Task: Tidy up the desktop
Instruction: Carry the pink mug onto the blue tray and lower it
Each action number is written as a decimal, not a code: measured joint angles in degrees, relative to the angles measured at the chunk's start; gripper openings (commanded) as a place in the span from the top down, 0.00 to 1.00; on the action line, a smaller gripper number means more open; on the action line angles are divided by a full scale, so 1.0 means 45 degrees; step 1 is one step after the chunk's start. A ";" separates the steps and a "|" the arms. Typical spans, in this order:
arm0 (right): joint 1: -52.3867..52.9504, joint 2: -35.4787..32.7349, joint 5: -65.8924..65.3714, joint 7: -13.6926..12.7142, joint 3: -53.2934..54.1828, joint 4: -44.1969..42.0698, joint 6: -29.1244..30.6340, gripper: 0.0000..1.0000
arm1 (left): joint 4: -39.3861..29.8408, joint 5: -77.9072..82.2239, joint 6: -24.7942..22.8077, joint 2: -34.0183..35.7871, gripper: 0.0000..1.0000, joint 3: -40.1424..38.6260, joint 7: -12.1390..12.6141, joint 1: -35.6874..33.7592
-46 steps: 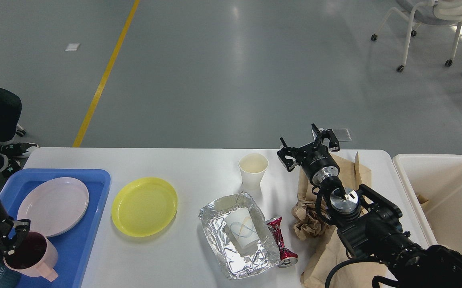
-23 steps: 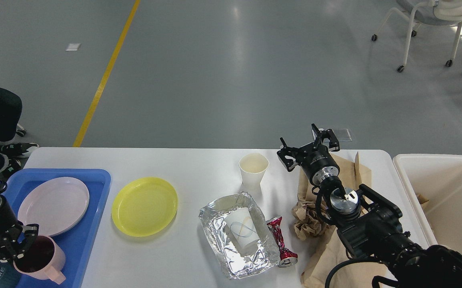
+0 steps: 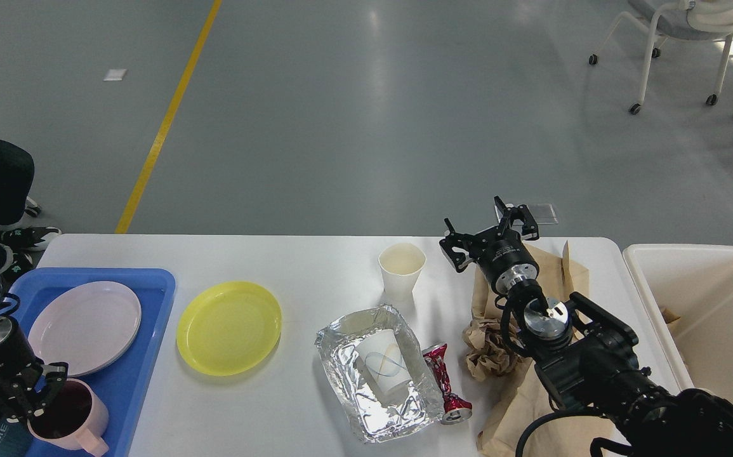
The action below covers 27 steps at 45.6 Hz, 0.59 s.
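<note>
Desktop (image 3: 315, 266) spans frame, tray (image 3: 144, 355) at left end, bin (image 3: 645, 298) off right end. L gripper (image 3: 39, 397) low over tray, fingers clamped on pink mug (image 3: 71, 416) rim. R gripper (image 3: 490, 231) over far edge, jaws spread wide, empty, just beside white paper cup (image 3: 402, 270).

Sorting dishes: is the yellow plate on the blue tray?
No, the yellow plate lies on the white desktop, right of the blue tray.
</note>
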 measured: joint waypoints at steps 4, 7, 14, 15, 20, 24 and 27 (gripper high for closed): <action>0.0000 0.0000 0.0000 0.0000 0.0005 0.0000 0.0000 0.00 | 0.0003 0.0000 0.0000 -0.0001 0.88 -0.0140 0.0036 0.0039; 0.0000 0.0000 0.0000 0.0000 0.0005 0.0000 0.0000 0.00 | 0.0004 0.0000 0.0000 -0.0001 0.84 -0.0187 0.0047 0.0045; 0.0000 0.0000 0.0000 0.0000 0.0005 0.0000 0.0000 0.00 | 0.0009 -0.0002 0.0000 -0.0002 0.76 -0.0229 0.0046 0.0048; 0.0000 0.0000 0.0000 0.0000 0.0005 0.0000 0.0000 0.00 | 0.0009 -0.0002 0.0000 -0.0002 0.73 -0.0231 0.0046 0.0048; 0.0000 0.0000 0.0000 0.0000 0.0004 0.0000 0.0000 0.00 | 0.0009 -0.0002 0.0000 -0.0002 0.60 -0.0236 0.0017 0.0048; 0.0000 0.0000 0.0000 0.0000 0.0004 0.0000 0.0000 0.00 | 0.0006 -0.0002 0.0000 -0.0002 0.51 -0.0248 0.0001 0.0048; 0.0000 0.0000 0.0000 0.0000 0.0004 0.0000 0.0000 0.00 | -0.0001 -0.0007 0.0000 -0.0001 0.45 -0.0255 -0.0012 0.0048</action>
